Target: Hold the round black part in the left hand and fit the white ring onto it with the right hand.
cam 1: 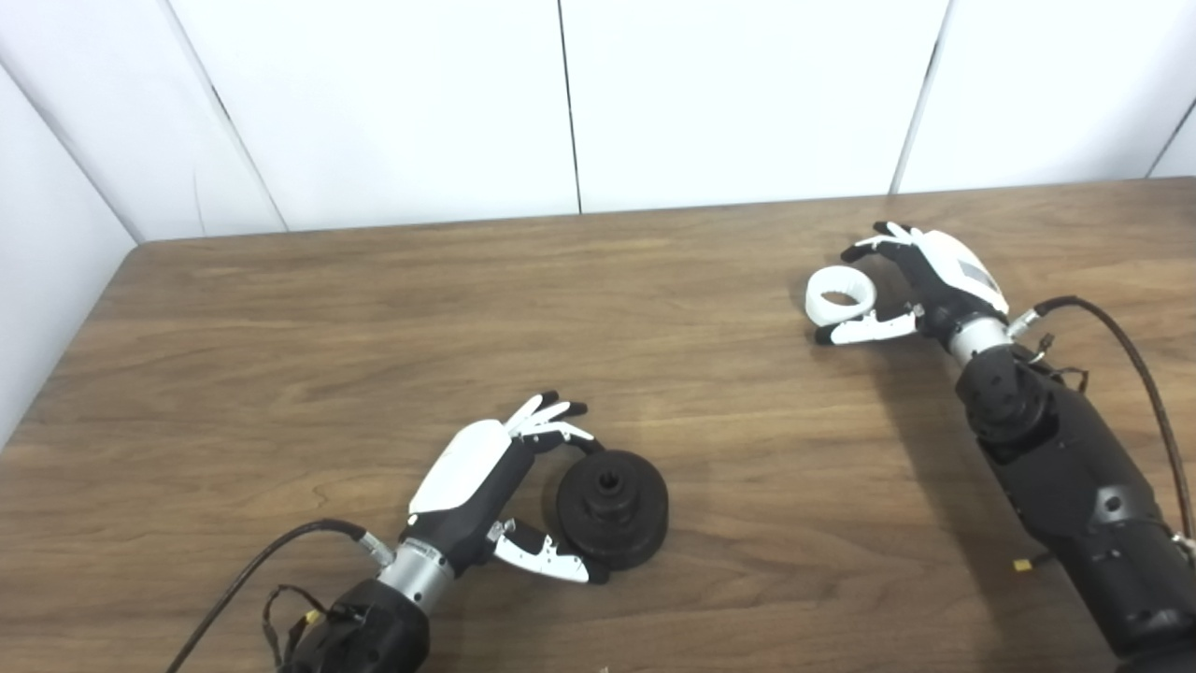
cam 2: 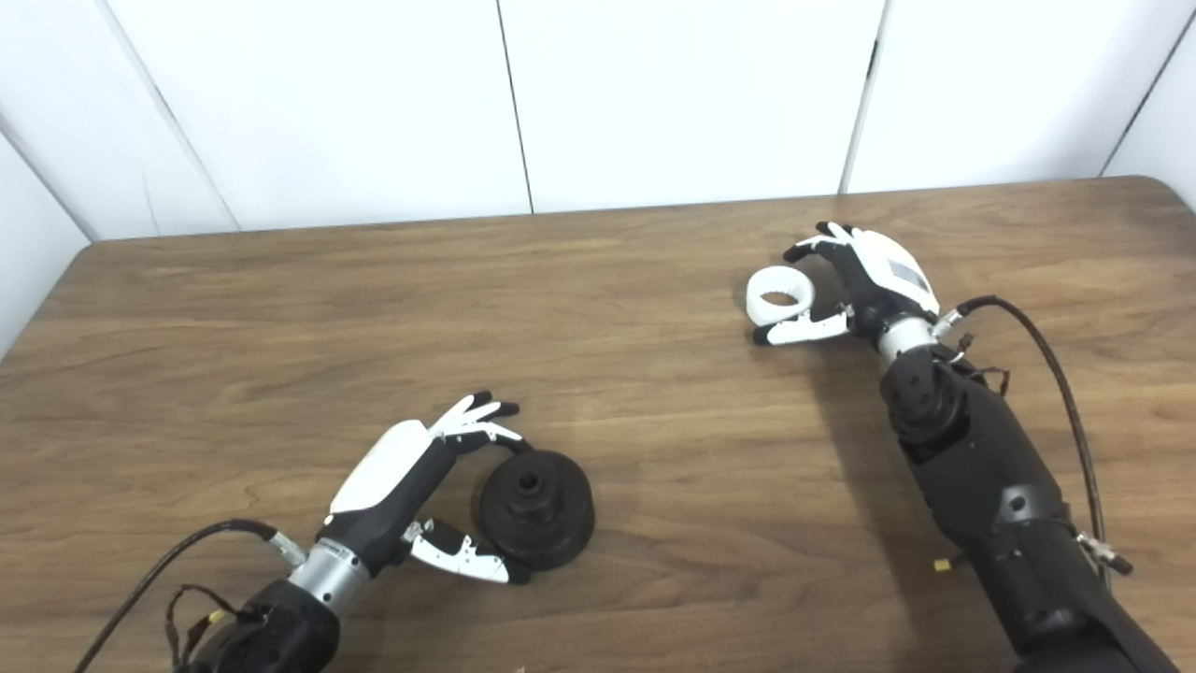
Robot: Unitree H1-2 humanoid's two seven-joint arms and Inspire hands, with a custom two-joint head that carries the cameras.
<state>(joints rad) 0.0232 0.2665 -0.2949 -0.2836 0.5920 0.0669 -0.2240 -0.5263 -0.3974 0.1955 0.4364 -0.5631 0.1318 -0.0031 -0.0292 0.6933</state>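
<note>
**Holding the black part, reaching for the white ring, neither yet lifted**

Risking a slip of the round black part (cam 1: 613,508) off the wooden table (cam 1: 280,327) if pinched only at the rim. Left hand (cam 1: 486,486) cupped around the part's left side, fingers apart, thumb touching low. Right hand (cam 1: 920,280), far right of the black part, curled half-open beside the white ring (cam 1: 841,294); firm hold cannot be told.

Round black part (cam 1: 612,508), a stepped disc with a centre hole facing up, lying flat near the counter's front, left of middle; white ring (cam 1: 841,295), short and wide, open side up, well apart at far right.
</note>
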